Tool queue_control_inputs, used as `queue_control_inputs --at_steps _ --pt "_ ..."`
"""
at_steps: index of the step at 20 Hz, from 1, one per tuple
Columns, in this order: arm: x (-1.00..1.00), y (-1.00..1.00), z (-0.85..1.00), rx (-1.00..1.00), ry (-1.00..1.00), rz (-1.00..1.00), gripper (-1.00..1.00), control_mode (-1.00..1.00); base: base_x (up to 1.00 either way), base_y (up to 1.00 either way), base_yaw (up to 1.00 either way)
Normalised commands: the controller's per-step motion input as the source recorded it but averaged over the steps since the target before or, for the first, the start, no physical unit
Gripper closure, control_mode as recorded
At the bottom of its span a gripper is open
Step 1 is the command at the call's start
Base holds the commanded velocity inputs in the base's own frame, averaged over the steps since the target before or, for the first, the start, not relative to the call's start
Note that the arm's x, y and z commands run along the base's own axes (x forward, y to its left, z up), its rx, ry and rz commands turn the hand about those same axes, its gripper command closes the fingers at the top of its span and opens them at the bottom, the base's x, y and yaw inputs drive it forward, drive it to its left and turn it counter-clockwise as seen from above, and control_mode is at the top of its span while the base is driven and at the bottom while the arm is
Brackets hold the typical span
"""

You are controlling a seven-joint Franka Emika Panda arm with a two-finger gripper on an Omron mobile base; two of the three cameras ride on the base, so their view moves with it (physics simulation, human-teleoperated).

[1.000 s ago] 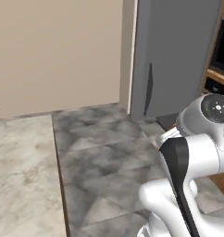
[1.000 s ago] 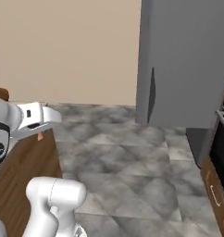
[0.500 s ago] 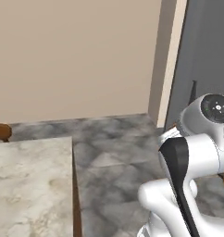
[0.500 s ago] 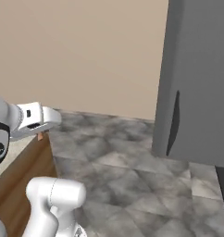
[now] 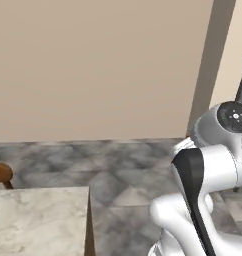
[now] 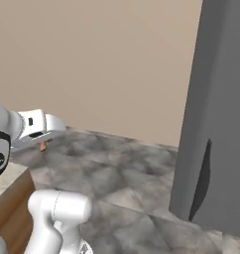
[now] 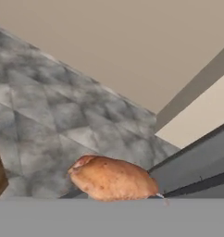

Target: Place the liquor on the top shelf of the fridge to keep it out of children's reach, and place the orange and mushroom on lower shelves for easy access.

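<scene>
The mushroom (image 7: 113, 178), a reddish-brown and pale lump, sits at the bottom of the hand view, right at the fingertips. In the right base view it shows as a small reddish bit (image 6: 43, 146) under the white hand, where my gripper (image 6: 42, 143) is shut on it, high above the floor. The fridge (image 6: 221, 114) stands tall and grey at the right with a dark handle (image 6: 203, 178). Its front hides the top shelf and the lower shelves. The liquor and the orange are out of view.
A marble counter (image 5: 38, 222) with a wood-brown side lies at the lower left, and its corner (image 6: 10, 196) shows beside the arm. A brown chair part (image 5: 0, 172) pokes in behind it. Grey marbled floor (image 6: 117, 168) stretches to a beige wall.
The whole picture has shifted: the base has moved, so the fridge slides toward the right edge and more beige wall shows. The gripper keeps its hold on the mushroom.
</scene>
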Motion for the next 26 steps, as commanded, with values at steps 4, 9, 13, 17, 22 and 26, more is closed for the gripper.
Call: queue_control_inputs --at_steps 4,9,13,17,22,26 --pt "0.00 0.00 0.00 0.00 0.00 0.00 1.00 1.00 1.00 0.04 0.11" --pt "0.00 0.00 0.00 0.00 0.00 0.00 1.00 1.00 1.00 0.05 0.02" --pt "0.00 0.00 0.00 0.00 0.00 0.00 1.00 1.00 1.00 0.10 -0.19" --pt "0.00 0.00 0.00 0.00 0.00 0.00 1.00 1.00 0.93 0.19 -0.41" --pt "0.00 0.00 0.00 0.00 0.00 0.00 1.00 1.00 0.79 0.15 -0.52" --pt "0.00 0.00 0.00 0.00 0.00 0.00 1.00 1.00 0.44 0.04 -0.65"
